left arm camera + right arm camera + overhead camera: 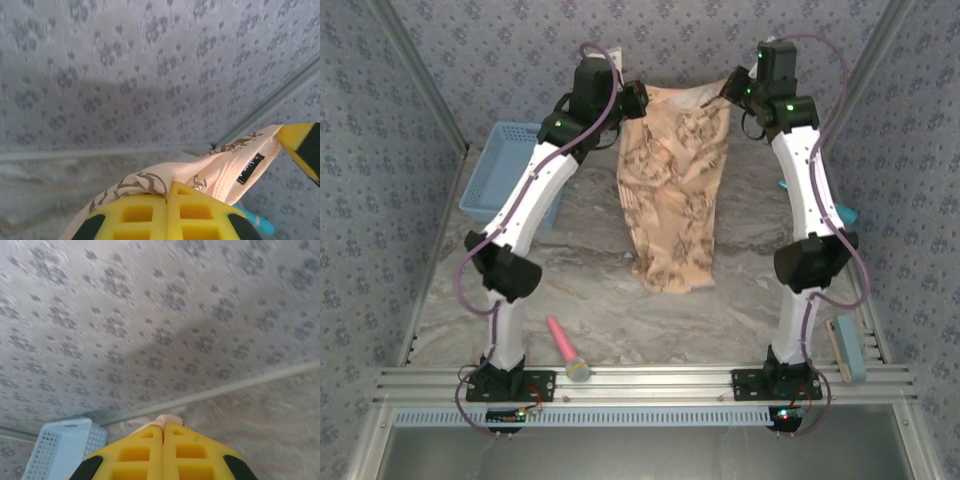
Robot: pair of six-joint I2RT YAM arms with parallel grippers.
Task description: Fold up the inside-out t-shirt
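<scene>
The inside-out t-shirt [672, 190] hangs as a long peach-tan panel with dark brown emblems, held up at the back of the table, its lower end resting on the marbled surface. My left gripper [632, 102] is shut on its top left corner; in the left wrist view the t-shirt [220, 167] bunches out above the yellow fingers [200, 210], a black label showing. My right gripper [732, 87] is shut on the top right corner; a small fold of t-shirt [167, 420] pokes from its yellow fingers [192, 455].
A light blue perforated basket [515, 170] stands at the back left, also seen as the basket [62, 447] in the right wrist view. A pink-handled tool [567, 350] lies near the front rail. A brush [847, 345] and a teal object [842, 212] lie at the right edge.
</scene>
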